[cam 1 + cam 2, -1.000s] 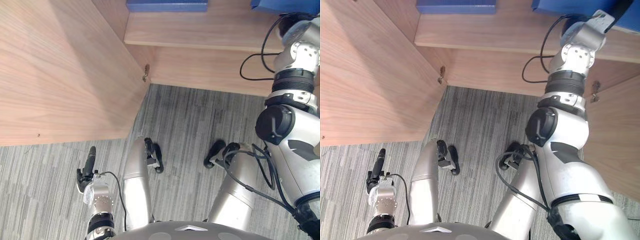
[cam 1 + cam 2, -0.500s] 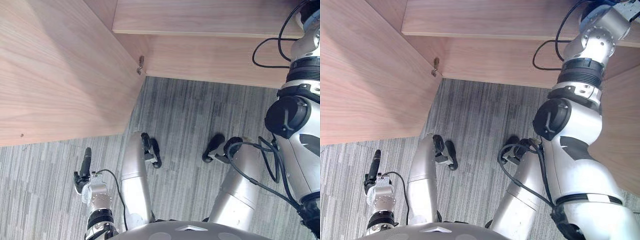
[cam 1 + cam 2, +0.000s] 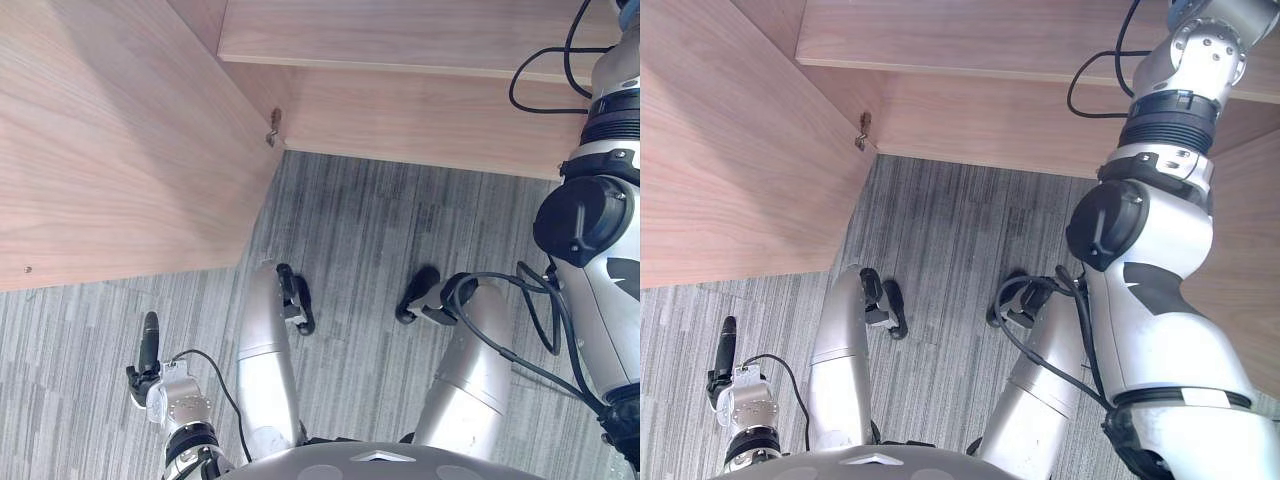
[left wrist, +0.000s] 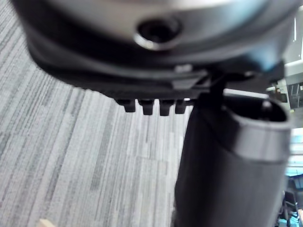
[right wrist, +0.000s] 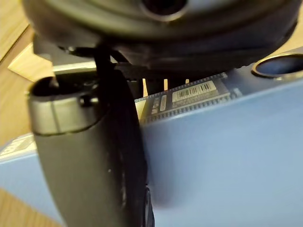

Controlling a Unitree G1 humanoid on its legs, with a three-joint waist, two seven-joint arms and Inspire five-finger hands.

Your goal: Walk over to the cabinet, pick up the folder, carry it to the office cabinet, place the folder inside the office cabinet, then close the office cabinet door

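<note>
Looking down now at grey striped carpet [image 3: 370, 230], with a pale wooden cabinet [image 3: 420, 120] across the top of the head views. Its door [image 3: 110, 140] stands swung wide on the robot's left, a broad plank of wood grain, and a small metal hinge [image 3: 272, 130] sits where door meets carcass. Above the hinge runs a bare wooden shelf [image 3: 400, 35]. On the right there's a second wooden panel [image 3: 1245, 250] hanging beside the right arm, which reaches up and out past the top edge.

Over to the right wrist view, and here's the blue folder [image 5: 222, 156], close against the camera, a barcode label [image 5: 199, 91] along its upper edge. The right robot hand [image 5: 90, 156] is grasping it: the thumb lies flat on the blue face, and the fingers go past the far edge (little slivers of pale wood show between them). Pale wood also shows around the folder's corners.

Down low, the left robot hand [image 3: 148, 352] hangs over the carpet well clear of the cabinet, released, fingers straight, holding nothing.
</note>
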